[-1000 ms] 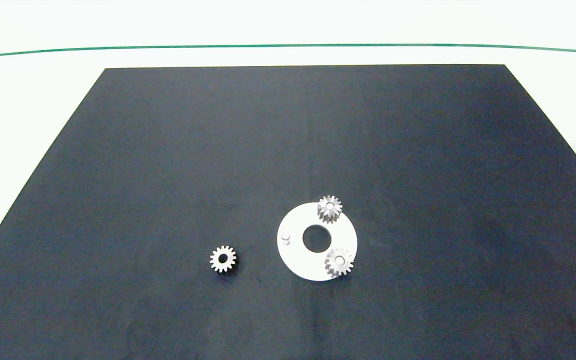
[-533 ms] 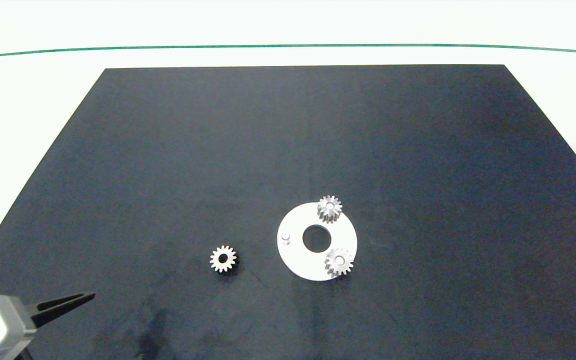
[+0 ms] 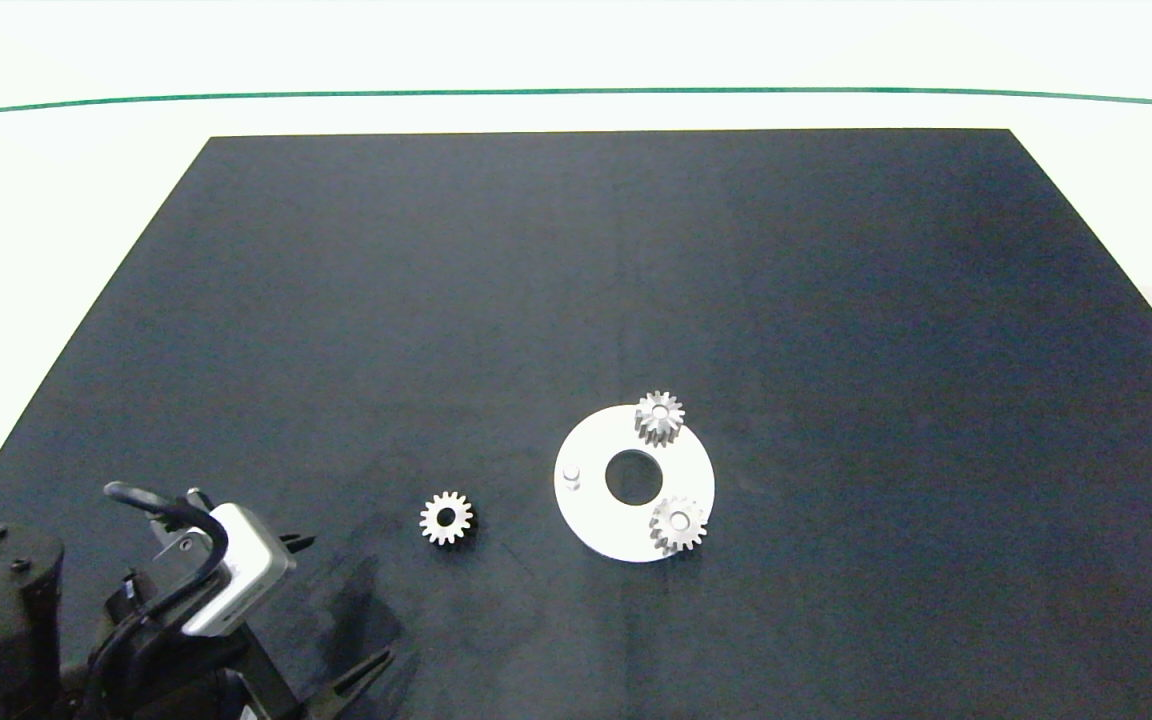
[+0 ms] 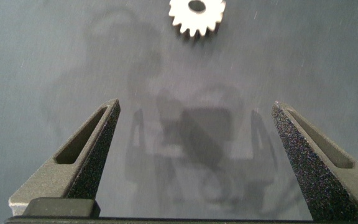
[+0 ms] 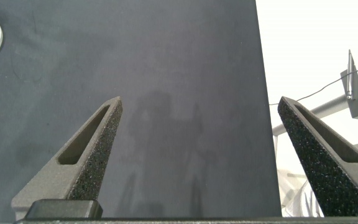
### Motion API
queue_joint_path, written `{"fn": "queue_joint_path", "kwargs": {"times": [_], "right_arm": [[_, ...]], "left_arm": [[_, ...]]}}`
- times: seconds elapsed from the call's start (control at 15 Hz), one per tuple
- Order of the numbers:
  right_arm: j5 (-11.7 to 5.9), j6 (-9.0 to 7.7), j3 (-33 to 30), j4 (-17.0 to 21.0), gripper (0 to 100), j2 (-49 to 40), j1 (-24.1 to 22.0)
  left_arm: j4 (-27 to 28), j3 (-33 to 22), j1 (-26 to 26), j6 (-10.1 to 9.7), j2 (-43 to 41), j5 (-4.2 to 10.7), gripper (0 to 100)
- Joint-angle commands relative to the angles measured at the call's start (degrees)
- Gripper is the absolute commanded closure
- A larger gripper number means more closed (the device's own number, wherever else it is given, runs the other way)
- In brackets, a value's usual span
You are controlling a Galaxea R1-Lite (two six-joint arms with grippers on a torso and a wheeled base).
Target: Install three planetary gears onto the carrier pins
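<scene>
On the worktop's near left, I'd centre my left tool point(image 4: 194, 158), fingers apart, squarely over the loose gear point(image 3: 447, 518) before closing; right tool point(image 5: 197, 162) idles, fingers apart.

1. A white disc point(image 3: 591, 525) lies on the black mat point(image 3: 576, 280).
2. Two planetary gears sit on the disc: the far gear point(image 3: 659, 417) and the near gear point(image 3: 678, 524).
3. One bare carrier pin point(image 3: 570, 477) stands at the disc's left side.
4. A loose gear point(image 3: 447, 518) lies flat on the mat, left of the disc, apart from it.
5. The left gripper point(image 3: 336, 615) is over the mat's near-left corner, fingers spread apart, well short of the loose gear.
</scene>
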Motion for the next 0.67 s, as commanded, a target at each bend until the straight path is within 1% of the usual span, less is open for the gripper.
{"fn": "queue_joint_path", "kwargs": {"times": [0.07, 0.2, 0.33, 0.47, 0.67], "right_arm": [[-0.16, -0.06, 0.43, 0.19, 0, 0.28, 0.18], [-0.16, -0.06, 0.43, 0.19, 0, 0.28, 0.27], [-0.16, -0.06, 0.43, 0.11, 0, 0.37, 0.36], [-0.08, -0.06, 0.34, 0.02, 0, 0.37, 0.44], [-0.16, -0.06, 0.26, 0.02, 0, 0.37, 0.27]], "left_arm": [[1.25, -5.65, -0.48, 0.22, 3.82, 0.31, 0], [2.39, -7.32, -0.75, 0.22, 5.49, 0.31, 0], [2.39, -10.04, -0.84, 0.31, 8.74, 0.39, 0], [2.30, -11.19, -0.75, 0.83, 11.02, 0.48, 0], [2.22, -12.59, -0.75, 0.92, 13.75, 0.39, 0]]}}
